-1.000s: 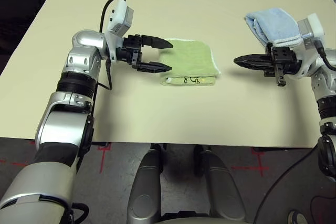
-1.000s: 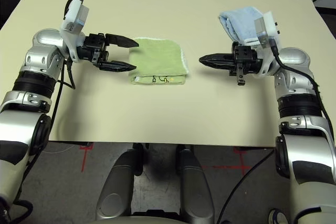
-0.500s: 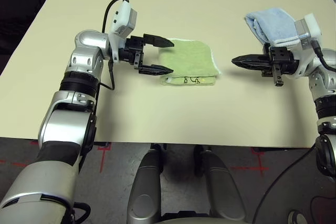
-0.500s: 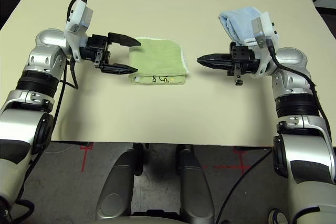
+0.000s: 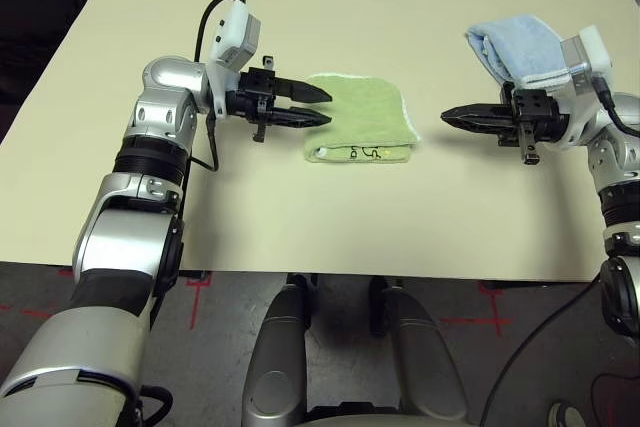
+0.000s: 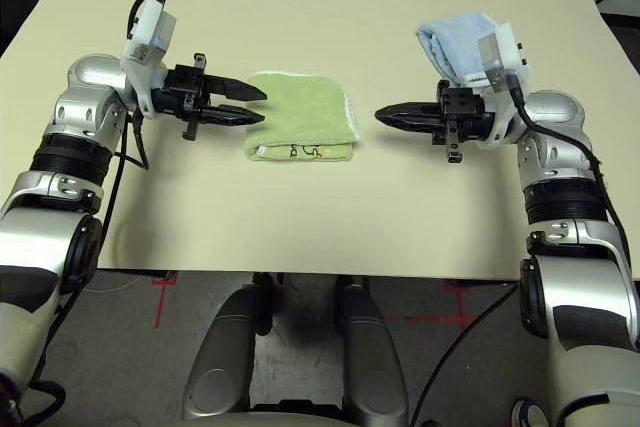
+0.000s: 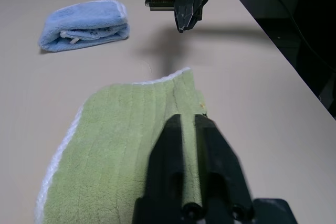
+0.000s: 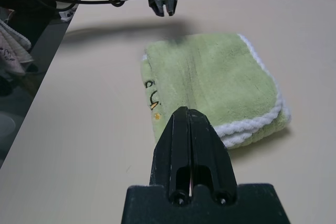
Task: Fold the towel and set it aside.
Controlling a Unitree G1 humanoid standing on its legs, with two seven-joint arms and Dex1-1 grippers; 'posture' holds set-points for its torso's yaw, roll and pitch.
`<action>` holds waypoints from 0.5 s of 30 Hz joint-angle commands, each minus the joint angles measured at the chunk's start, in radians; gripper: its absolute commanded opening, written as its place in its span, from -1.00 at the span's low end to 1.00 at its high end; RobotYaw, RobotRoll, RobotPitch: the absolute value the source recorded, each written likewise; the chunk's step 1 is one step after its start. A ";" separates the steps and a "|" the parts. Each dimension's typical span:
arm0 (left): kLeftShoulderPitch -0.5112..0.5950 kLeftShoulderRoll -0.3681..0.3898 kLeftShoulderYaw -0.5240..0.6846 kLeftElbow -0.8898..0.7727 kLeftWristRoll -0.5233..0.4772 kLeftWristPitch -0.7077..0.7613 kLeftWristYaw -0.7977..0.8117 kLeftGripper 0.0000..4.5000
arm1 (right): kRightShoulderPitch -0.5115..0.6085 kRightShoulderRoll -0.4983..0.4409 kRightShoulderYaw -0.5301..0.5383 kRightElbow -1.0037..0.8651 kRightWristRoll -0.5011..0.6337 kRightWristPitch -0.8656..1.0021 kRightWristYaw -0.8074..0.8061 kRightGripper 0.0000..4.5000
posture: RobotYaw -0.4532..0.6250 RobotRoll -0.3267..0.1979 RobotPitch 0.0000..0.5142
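The green towel's (image 5: pixel 360 119) dark embroidered mark on its near folded edge can't be read. In the left wrist view, the left end effector (image 7: pixel 188 129) covers the near middle of that towel, and the picture's edge cuts off the towel's near end. The right arm's camera housing hides one end of the blue towel (image 5: pixel 520 47). Beyond the surface (image 8: pixel 79 145), beside the green towel's embroidered edge, patterned cloth (image 8: pixel 11 51) is cut off.

Evenly and brightly lit from overhead, without glare on the matte table (image 5: pixel 330 217). Soft, diffuse shadows only: a faint dark band on the tabletop beneath the opposing gripper in each wrist view. Sharp across both head views; in the wrist views, near fingers (image 8: pixel 190 145) slightly soft. Dark, underexposed floor beyond the table edges.
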 commanded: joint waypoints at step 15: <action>-0.050 -0.153 -0.016 0.282 0.183 -0.139 0.122 -0.98 | -0.090 0.209 0.058 0.243 -0.088 -0.106 -0.098 -1.00 | 0.05 0.25 0.07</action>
